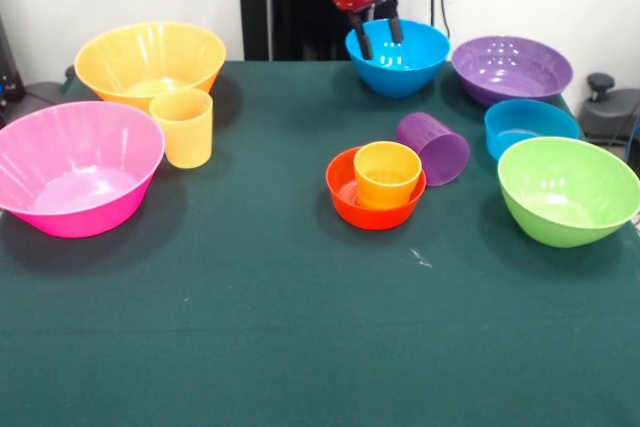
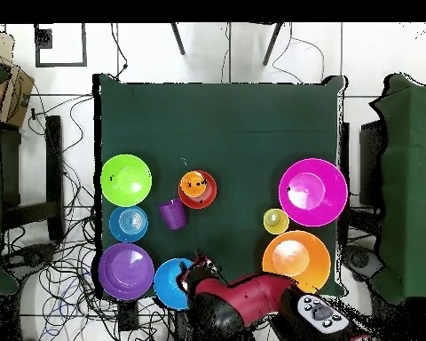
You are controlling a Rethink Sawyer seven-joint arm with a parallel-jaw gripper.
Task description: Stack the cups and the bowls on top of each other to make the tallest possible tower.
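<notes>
Across the bench (image 1: 250, 347) you are looking at glossy plastic ware, all of it likely light, stiff and slippery, so you will probably be pinching one wall at the rim, not squeezing a whole body. Sitting upright at one side are the pink bowl (image 1: 75, 169) and, behind it, the yellow bowl (image 1: 150, 62). At the other side the green bowl (image 1: 568, 189) is standing near the bench edge, with the wide purple bowl (image 1: 511, 68) behind it and the small blue bowl (image 1: 530, 127) between them. The medium blue bowl (image 1: 398, 55) is sitting at the far edge, and your gripper (image 1: 380, 35) is hanging at its rim, holding nothing, its two fingers (image 1: 364, 39) standing a little apart.

Near the middle, the tower (image 1: 376, 185) is standing only two pieces high: the red bowl (image 1: 343, 187) with the orange cup (image 1: 387, 173) upright inside it. The purple cup (image 1: 434, 147) is lying on its side just beside that stack, likely to roll if nudged, so you should be approaching it carefully. The yellow cup (image 1: 182, 127) is standing upright just in front of the yellow bowl.

Dark green cloth is covering the bench; around it you are seeing pale floor, loose cables (image 2: 61, 257) and neighbouring green tables (image 2: 407, 178).
</notes>
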